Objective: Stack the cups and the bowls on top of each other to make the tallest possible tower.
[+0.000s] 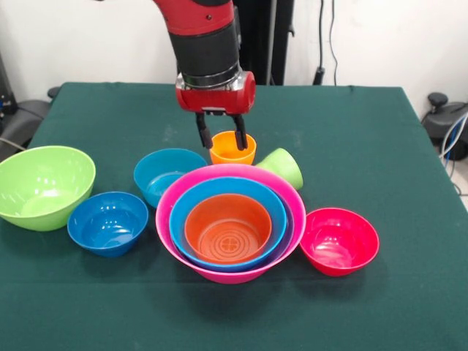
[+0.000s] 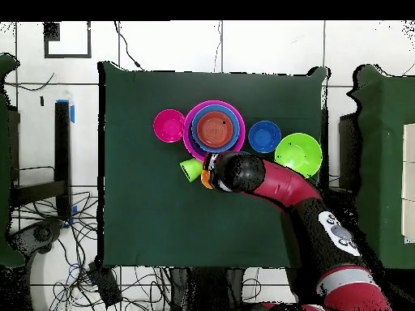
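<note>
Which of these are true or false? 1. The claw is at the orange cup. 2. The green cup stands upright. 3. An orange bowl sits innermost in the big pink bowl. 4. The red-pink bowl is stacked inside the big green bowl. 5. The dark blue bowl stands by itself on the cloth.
1. True: the claw has its fingers above the rim of the orange cup, none of them inside.
2. False: the green cup lies tipped on its side.
3. True: the orange bowl is innermost in the big pink bowl.
4. False: the red-pink bowl sits alone; the big green bowl is empty.
5. True: the dark blue bowl holds nothing.
</note>
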`<act>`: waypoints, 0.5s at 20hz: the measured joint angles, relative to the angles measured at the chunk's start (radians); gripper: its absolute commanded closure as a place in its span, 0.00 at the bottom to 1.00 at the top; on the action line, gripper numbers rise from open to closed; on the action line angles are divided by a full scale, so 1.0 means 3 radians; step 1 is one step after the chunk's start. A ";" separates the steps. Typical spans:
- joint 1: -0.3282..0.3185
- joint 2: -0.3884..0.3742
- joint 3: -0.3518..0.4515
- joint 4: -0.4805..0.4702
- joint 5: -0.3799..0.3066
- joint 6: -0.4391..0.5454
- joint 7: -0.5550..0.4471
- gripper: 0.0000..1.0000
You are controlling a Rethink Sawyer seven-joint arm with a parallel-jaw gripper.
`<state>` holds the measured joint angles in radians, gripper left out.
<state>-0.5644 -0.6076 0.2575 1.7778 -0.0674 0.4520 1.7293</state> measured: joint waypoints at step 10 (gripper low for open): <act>-0.0040 0.0143 0.0000 -0.0007 -0.0082 -0.0178 0.0000 0.00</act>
<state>-0.5763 -0.5648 0.2577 1.7757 -0.0921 0.3988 1.7293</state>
